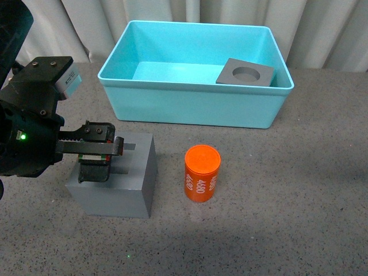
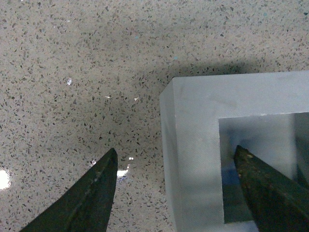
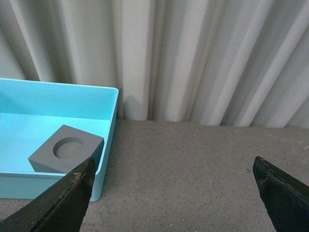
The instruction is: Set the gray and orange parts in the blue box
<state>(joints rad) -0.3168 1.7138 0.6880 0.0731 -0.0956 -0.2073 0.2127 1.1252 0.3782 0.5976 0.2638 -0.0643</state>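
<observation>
**Left fingers** [image 2: 96, 193]: parted, holding nothing. One tip hangs outside the square-recess gray cube [image 2: 190, 145] and the other inside its recess, so they straddle one wall.
- Handling note: the step in hand looks like gripping this cube. Lower until both tips overlap the wall deeply, close squarely on it, then lift straight. A shallow pinch on a single wall could let the block swing or slip.

**Right fingers** [image 3: 63, 198]: spread wide, empty, off one end of the blue box [image 3: 108, 145].

**Orange cylinder** [image 1: 202, 172]: upright on the desk [image 1: 287, 224], near the square-recess cube but apart from it.

**Round-recess gray cube** [image 1: 246, 73]: already in the box, tilted in its near right corner.

**View note:**
- Only the left wrist view shows the straddle.
- Only the front view shows the cylinder, and the right arm is absent from it.
</observation>
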